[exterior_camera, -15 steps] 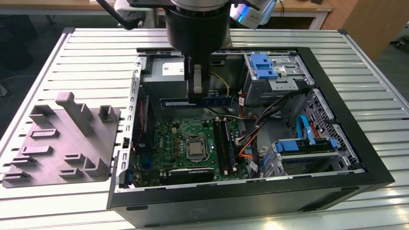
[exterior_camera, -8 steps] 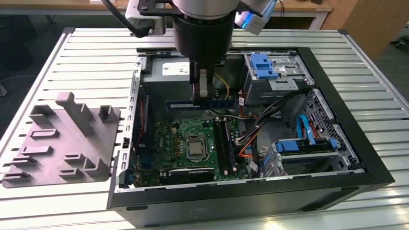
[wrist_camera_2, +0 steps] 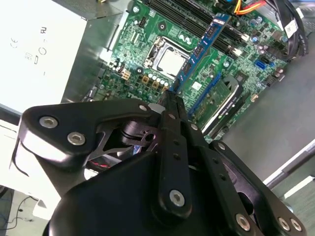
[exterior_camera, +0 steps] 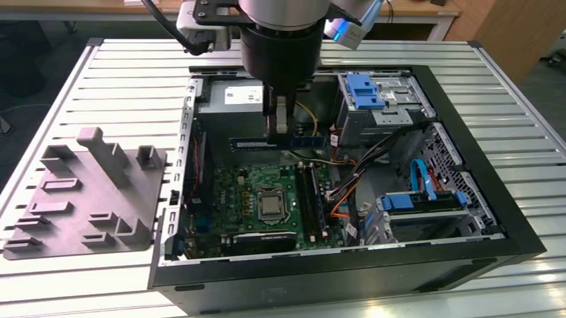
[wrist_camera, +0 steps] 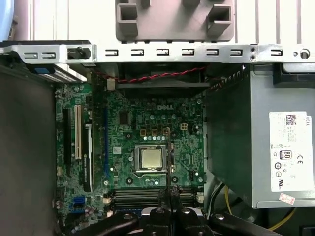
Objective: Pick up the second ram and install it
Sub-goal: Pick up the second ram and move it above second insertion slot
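One gripper (exterior_camera: 281,132) hangs inside the open computer case (exterior_camera: 354,275), fingers pinched tight on the second ram (exterior_camera: 256,142) around its middle. In the exterior view the stick lies level, its long axis running from that view's left to its right. It is held in the air above the motherboard (exterior_camera: 256,192), just in front of the power supply (exterior_camera: 234,96) and clear of the black memory slots (exterior_camera: 309,192), so it is not seated. In the second wrist view the gripper (wrist_camera_2: 170,101) has the middle of the ram (wrist_camera_2: 206,39) between its closed fingers; one half of the blue stick with dark chips sticks out over the board, passing beside the CPU socket (wrist_camera_2: 170,61). In the first wrist view the gripper (wrist_camera: 170,194) sits over the board edge near the socket (wrist_camera: 150,158). The grey tray (exterior_camera: 89,199) sits on the slatted table (exterior_camera: 513,79), outside the case on the exterior view's left.
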